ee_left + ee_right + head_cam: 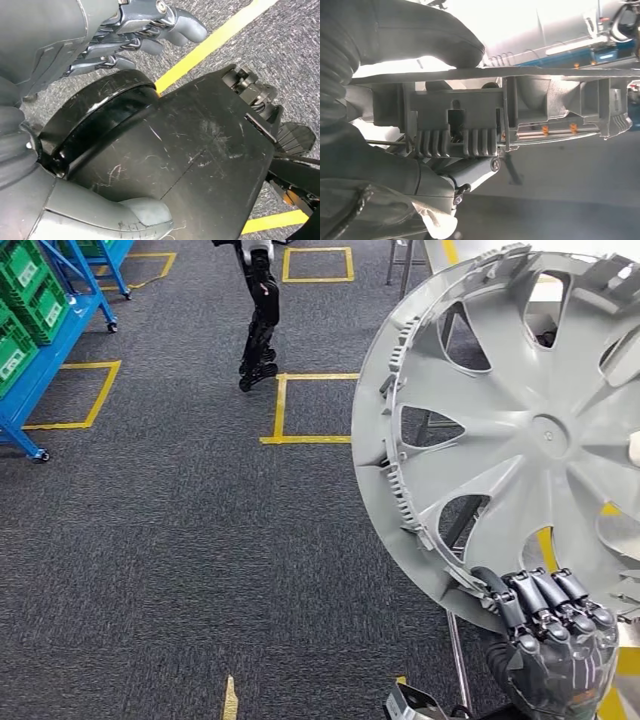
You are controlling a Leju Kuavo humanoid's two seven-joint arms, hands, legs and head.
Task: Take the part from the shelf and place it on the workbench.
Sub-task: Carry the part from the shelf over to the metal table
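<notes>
Grey plastic wheel cover (521, 430) is held upright over dark carpet (189, 540), its lower rim gripped by the right hand (555, 635); left hand (124, 35) is seen empty, fingers loosely apart.

A large grey plastic hubcap (521, 430) with spoke cutouts, ribbed back facing the camera, held up on edge by its lower rim.
</notes>
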